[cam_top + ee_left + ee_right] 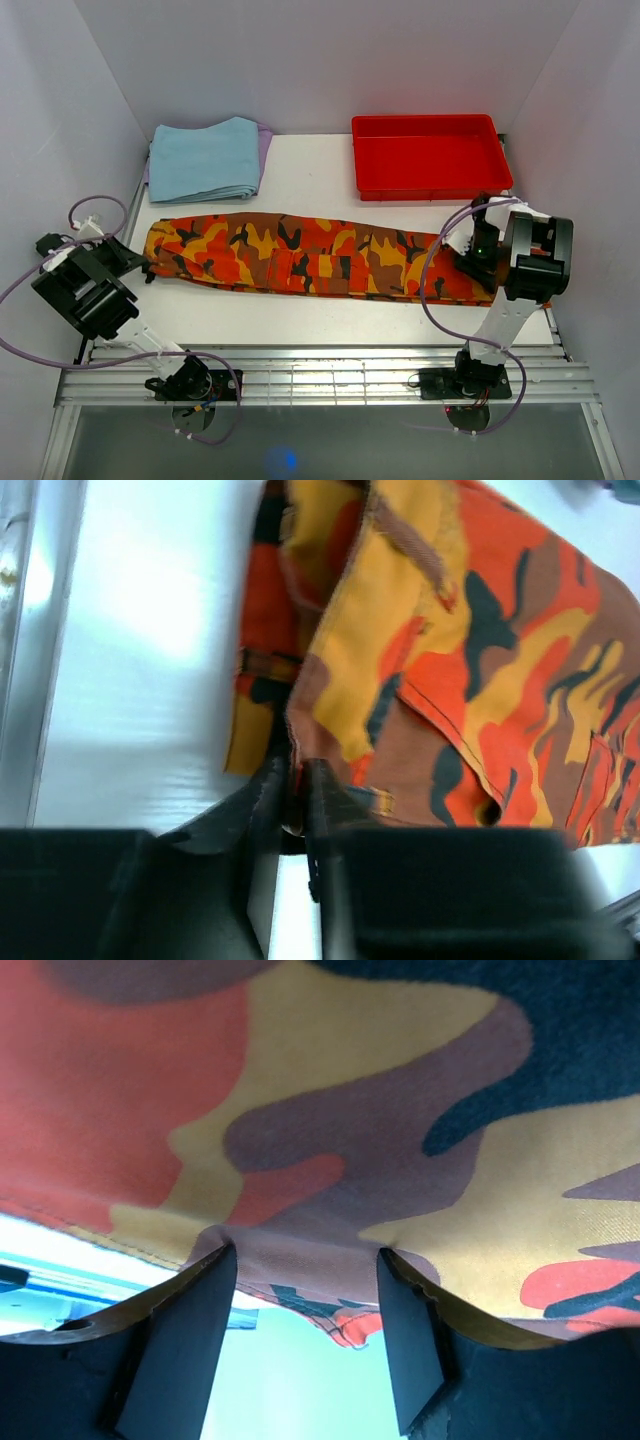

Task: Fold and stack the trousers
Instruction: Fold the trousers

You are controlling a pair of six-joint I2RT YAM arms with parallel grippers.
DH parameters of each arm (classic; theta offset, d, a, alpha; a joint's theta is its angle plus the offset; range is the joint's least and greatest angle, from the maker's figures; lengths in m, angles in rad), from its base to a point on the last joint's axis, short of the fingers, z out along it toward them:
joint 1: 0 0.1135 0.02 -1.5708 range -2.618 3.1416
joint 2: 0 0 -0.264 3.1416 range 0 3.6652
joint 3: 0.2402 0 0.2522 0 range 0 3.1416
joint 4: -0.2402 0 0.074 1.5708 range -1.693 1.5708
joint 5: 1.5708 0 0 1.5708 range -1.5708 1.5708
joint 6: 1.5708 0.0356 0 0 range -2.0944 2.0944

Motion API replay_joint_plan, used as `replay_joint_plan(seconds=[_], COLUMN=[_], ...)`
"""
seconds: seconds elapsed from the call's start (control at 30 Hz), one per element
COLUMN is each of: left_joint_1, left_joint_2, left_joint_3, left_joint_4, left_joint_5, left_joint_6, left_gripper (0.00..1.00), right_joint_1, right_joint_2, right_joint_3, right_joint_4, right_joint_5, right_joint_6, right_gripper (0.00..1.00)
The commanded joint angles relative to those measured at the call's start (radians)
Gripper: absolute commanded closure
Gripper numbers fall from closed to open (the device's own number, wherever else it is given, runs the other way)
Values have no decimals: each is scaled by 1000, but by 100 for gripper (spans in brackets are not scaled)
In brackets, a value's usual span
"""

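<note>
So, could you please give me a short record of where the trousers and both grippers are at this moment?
trousers: laid out long, left to right across the table, not yet folded short
left gripper: closed on the waist end, at the left
right gripper: jaws apart over the trouser leg near the right end
blue cloth: folded, back left
red tray: back right

Bright, even overhead light, soft shadows. Glare whitens the table (130, 610) in the left wrist view; the trousers (330, 1110) look soft-focused in the right wrist view.
</note>
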Motion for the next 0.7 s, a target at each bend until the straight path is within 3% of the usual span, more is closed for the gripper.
replay_joint_plan(seconds=[0.0, 0.03, 0.1, 0.13, 0.17, 0.2, 0.27, 0.3, 0.33, 0.4, 0.5, 0.57, 0.67], left_joint_1=[3, 3, 2, -1, -6, -15, -106, -318, -425, -536, -647, -664, -664], left_joint_2=[-18, -27, -53, -63, -72, -90, -158, -176, -155, -73, -28, -41, -177], left_joint_3=[49, 69, 155, 187, 219, 276, 336, 269, 241, 226, 127, 10, -248], left_joint_4=[-39, -89, -161, -242, -276, -333, -361, -241, -179, -116, -108, -138, -186], left_joint_5=[-80, -75, -49, -25, -15, 4, 15, -111, -164, -199, -239, -317, -390], left_joint_6=[110, 127, 214, 249, 282, 341, 437, 352, 289, 212, 231, 326, 577], left_gripper=[68, 53, 40, 20, 8, 2, 2, 12, 19, 29, 37, 48, 51], right_joint_1=[7, 23, 53, 66, 78, 105, 225, 371, 420, 457, 494, 533, 638], right_joint_2=[-41, -52, -78, -86, -92, -92, -55, 36, 72, 141, 203, 227, 255], right_joint_3=[49, 83, 169, 269, 323, 429, 598, 690, 719, 773, 819, 838, 835], right_joint_4=[-100, -136, -245, -276, -300, -328, -255, -148, -130, -94, 0, 49, 141], right_joint_5=[-225, -264, -395, -446, -494, -593, -739, -778, -787, -805, -842, -859, -907], right_joint_6=[-110, -113, -118, -113, -89, -67, 96, 225, 250, 304, 405, 441, 502], right_gripper=[35, 34, 30, 30, 29, 27, 26, 29, 30, 33, 34, 33, 33])
